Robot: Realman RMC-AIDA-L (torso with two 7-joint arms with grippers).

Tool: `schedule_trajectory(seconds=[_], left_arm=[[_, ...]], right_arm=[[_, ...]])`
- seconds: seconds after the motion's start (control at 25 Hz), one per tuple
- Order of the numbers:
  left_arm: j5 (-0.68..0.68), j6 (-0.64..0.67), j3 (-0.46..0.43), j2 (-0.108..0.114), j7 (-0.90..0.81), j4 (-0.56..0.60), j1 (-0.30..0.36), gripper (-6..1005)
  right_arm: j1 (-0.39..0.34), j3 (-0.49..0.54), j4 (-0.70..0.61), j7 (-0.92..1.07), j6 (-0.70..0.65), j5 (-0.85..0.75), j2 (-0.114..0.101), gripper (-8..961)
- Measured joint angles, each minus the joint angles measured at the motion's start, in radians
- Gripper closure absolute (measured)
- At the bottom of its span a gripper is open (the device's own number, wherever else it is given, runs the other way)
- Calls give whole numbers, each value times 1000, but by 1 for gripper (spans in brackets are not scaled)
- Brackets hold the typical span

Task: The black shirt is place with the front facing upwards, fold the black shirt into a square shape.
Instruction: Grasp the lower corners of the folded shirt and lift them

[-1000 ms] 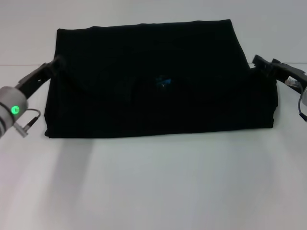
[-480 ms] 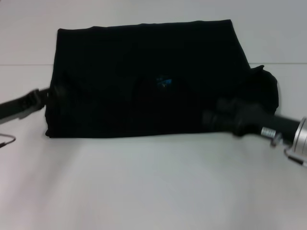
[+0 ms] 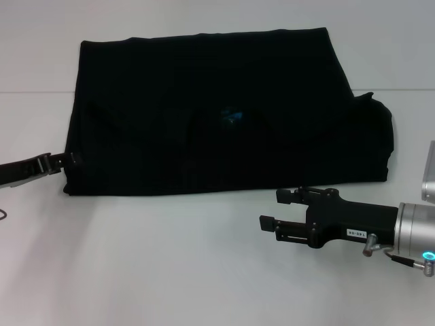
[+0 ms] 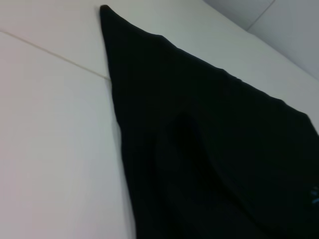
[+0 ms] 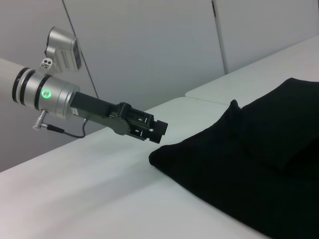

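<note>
Right gripper hangs low over the white table just in front of the black shirt, fingers apart and holding nothing, while the left gripper sits at the shirt's left front corner, and whether it pinches cloth I cannot tell. The shirt lies folded into a wide rectangle mid-table. If the left arm pulls away with fabric caught, I'd expect the corner to drag open and spoil the fold.

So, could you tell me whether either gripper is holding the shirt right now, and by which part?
Nothing is held. The right gripper is open above the table, clear of the black shirt; the left gripper sits beside its left edge, open.
</note>
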Motion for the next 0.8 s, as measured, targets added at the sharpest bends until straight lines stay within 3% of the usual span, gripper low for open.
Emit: schedule_trajectory(seconds=[0.8], left_arm=[[29, -39, 43, -22, 10, -7, -3, 356]], right_arm=[[4, -2, 9, -1, 6, 1, 1, 190]])
